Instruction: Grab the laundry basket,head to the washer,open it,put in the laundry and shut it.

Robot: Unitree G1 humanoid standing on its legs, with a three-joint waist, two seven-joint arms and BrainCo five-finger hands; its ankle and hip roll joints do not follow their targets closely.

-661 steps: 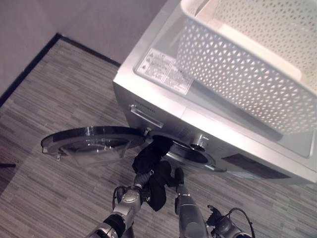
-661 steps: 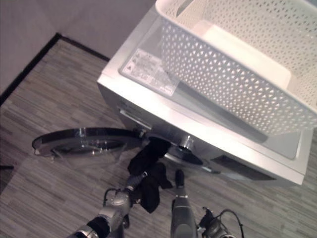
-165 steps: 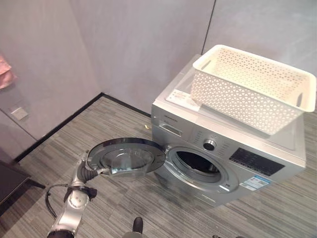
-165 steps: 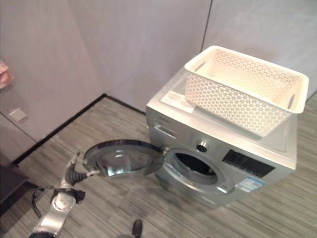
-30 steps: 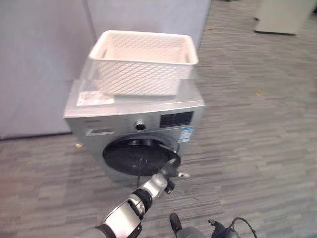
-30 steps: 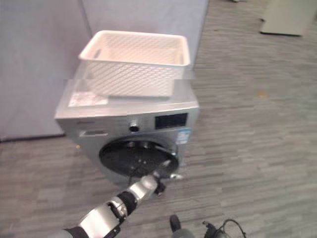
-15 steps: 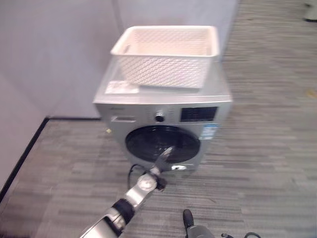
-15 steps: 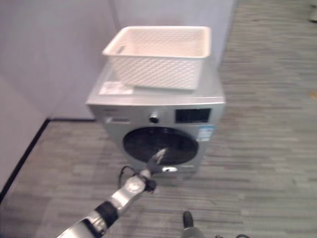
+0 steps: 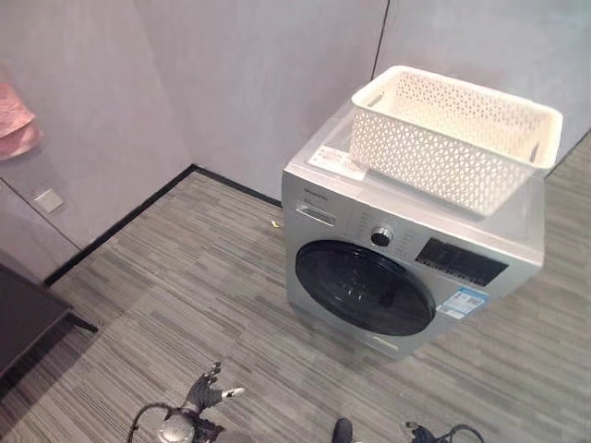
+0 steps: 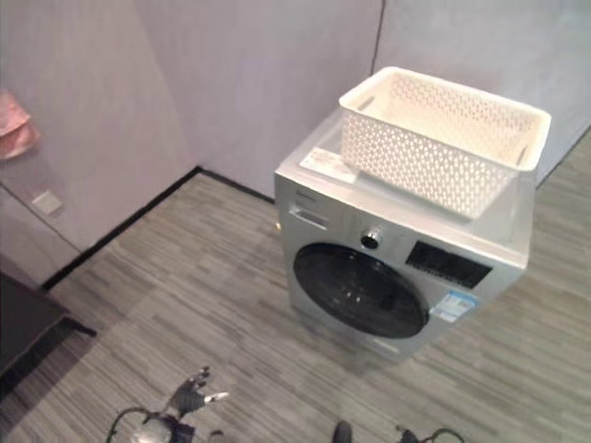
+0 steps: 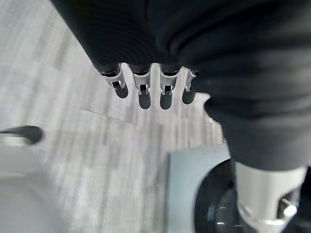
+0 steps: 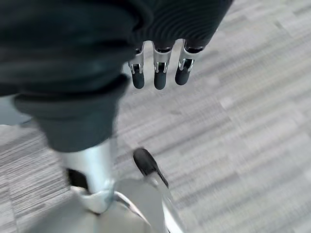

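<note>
**Washer shut, basket sitting on top**

Grey wood-look floor (image 9: 185,277) runs up to plain pale walls with a dark skirting line, and the silver washer (image 9: 406,268) stands close to the back wall. Its round dark door (image 9: 365,288) sits flush against the front, so it's closed. White laundry basket (image 9: 452,134) with the lattice sides is parked on the washer's top, and from this angle I can't see any clothes in it.

Left robot hand (image 9: 205,395) is down low near the bottom edge of the head view, well apart from the washer, over the floor. Its wrist camera shows the fingers (image 11: 144,93) straight in a row with nothing in them, so it's released. Right robot hand (image 12: 158,73) looks the same in its own wrist camera: straight fingers hanging over the floor, nothing grasped.

Off to the left there's a bit of pink cloth (image 9: 17,125) on the wall and the corner of a dark piece of furniture (image 9: 23,318).
</note>
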